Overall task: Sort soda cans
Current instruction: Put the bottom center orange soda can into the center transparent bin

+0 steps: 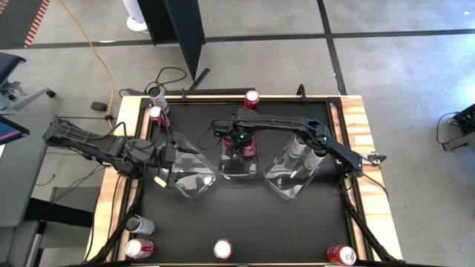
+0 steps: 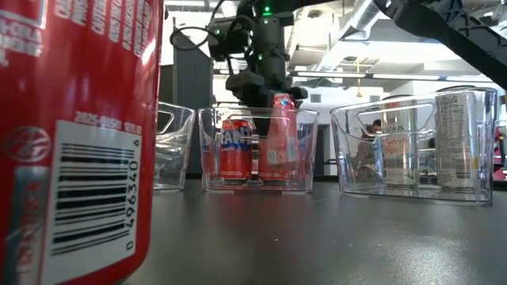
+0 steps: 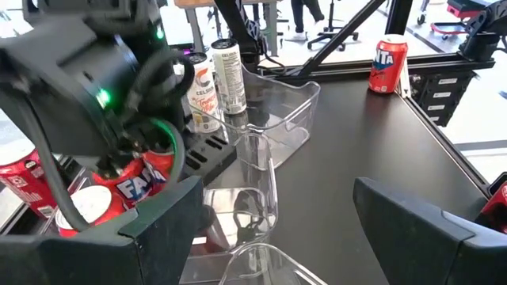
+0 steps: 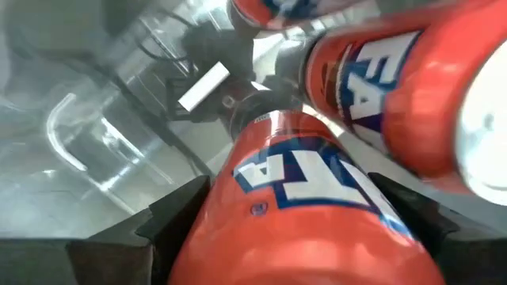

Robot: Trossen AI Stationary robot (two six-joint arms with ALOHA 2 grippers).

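Observation:
My right gripper reaches over the middle clear bin and is shut on a red soda can inside it. A second red can stands upright in that bin on its base. The right bin holds pale silver-white cans. My left gripper is open at the left bin, touching nothing. Loose cans stand on the table: a red one at the far edge, and a silver one beside a red one at the far left. My right gripper pinches the red can between its two fingers, one on each side of the can's wall. The fingers come from above, on the can's upper part. The can sits slightly tilted inside the middle bin; whether its base touches the floor, I cannot tell.
Near the near edge stand a silver can, a red can, another red can and one at the near right. One red can fills the low view's left. The black mat between bins and near edge is bare.

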